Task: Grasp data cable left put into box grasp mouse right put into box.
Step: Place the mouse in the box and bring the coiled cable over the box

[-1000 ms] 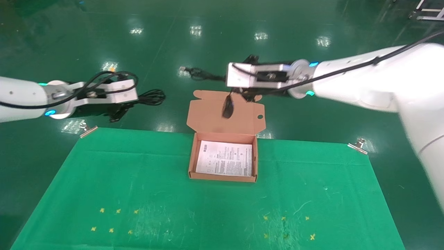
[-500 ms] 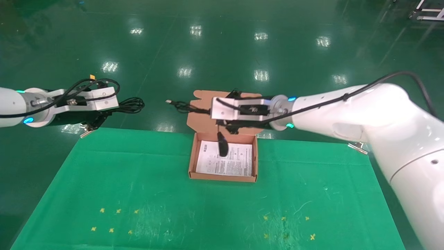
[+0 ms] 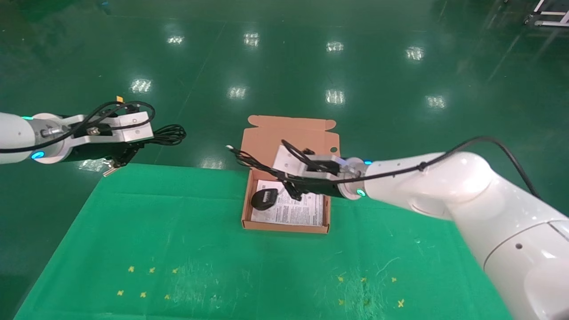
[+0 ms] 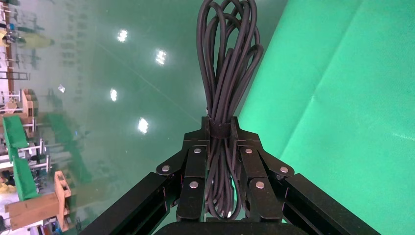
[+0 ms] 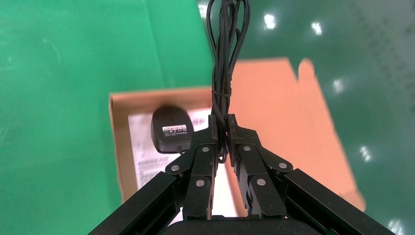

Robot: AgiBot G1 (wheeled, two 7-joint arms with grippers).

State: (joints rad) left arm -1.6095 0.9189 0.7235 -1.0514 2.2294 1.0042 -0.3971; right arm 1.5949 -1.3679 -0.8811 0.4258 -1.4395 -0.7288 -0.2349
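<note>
The salmon-orange box (image 3: 246, 209) stands open on the green cloth, its lid (image 3: 291, 138) folded back. The black mouse (image 3: 264, 198) lies underside up on the white sheet in the box's left part, label showing (image 5: 171, 129). My right gripper (image 3: 288, 183) hovers over the box, shut on the mouse's bundled cord (image 5: 223, 58). The cord's plug end (image 3: 230, 147) sticks out left of the lid (image 5: 274, 98). My left gripper (image 3: 141, 142) is off the table's far left corner, shut on the data cable (image 3: 170, 133), a looped black bundle (image 4: 227, 58).
The green cloth (image 3: 178, 240) covers the table, clipped at the far corners (image 3: 113, 167) (image 3: 458, 186). Yellow cross marks (image 3: 146, 282) (image 3: 366, 291) lie near the front edge. Beyond the table is the shiny green floor (image 3: 284, 66).
My right arm has come down and toward me, bringing the hanging mouse from in front of the lid into the box, where it now lies. The left arm shifted slightly left and down, then held.
</note>
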